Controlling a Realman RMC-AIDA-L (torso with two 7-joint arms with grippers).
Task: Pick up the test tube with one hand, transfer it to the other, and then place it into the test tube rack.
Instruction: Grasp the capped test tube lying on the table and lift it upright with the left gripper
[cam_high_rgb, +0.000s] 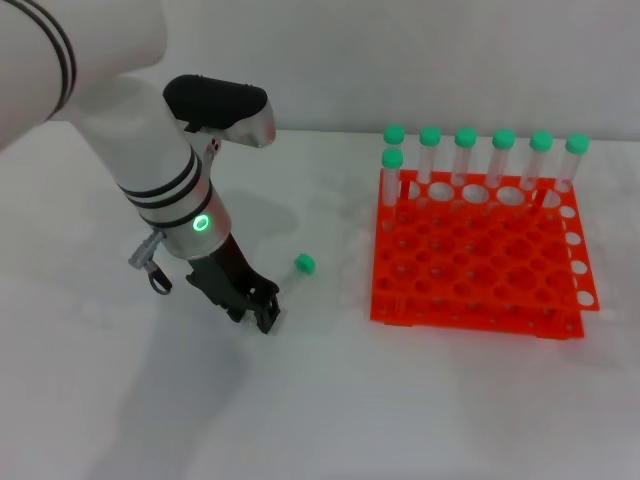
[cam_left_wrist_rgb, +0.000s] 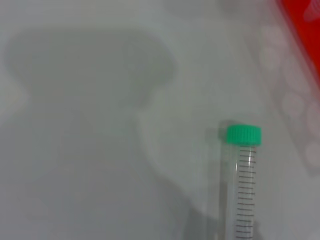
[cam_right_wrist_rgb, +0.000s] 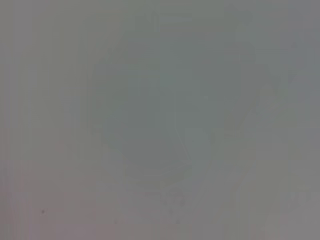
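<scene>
The test tube lies on the white table, its green cap (cam_high_rgb: 304, 263) pointing away from my left gripper (cam_high_rgb: 256, 308) and its clear body running back towards the gripper's tip. In the left wrist view the test tube (cam_left_wrist_rgb: 242, 190) shows its green cap and printed scale, with its lower end out of the picture. The left gripper, on the arm with the green light ring, is low over the table at the tube's bottom end. The orange test tube rack (cam_high_rgb: 480, 262) stands to the right. My right gripper is out of view.
Several green-capped tubes (cam_high_rgb: 465, 150) stand upright in the rack's back row, and one more (cam_high_rgb: 392, 168) stands just in front at its left end. A corner of the rack (cam_left_wrist_rgb: 305, 35) shows in the left wrist view. The right wrist view shows only a blank grey surface.
</scene>
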